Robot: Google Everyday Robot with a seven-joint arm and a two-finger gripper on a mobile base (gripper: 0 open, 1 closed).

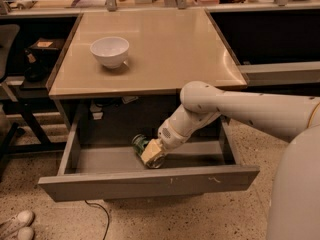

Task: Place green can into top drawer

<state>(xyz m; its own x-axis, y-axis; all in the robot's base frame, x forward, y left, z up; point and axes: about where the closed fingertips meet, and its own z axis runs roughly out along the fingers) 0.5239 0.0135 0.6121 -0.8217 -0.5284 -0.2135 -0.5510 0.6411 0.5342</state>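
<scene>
The top drawer (150, 183) is pulled open below the beige table. The green can (142, 146) lies tilted on the drawer floor, near the middle, with one silver end facing the front. My gripper (151, 154) reaches down into the drawer from the right. Its cream fingers (150, 152) are around the can. The white arm (240, 109) covers the right part of the drawer.
A white bowl (109, 51) stands on the table top (165, 49) at the left. A dark chair (7, 84) and shelving stand to the left. A cable and white shoes (15, 224) lie on the floor by the drawer's front left.
</scene>
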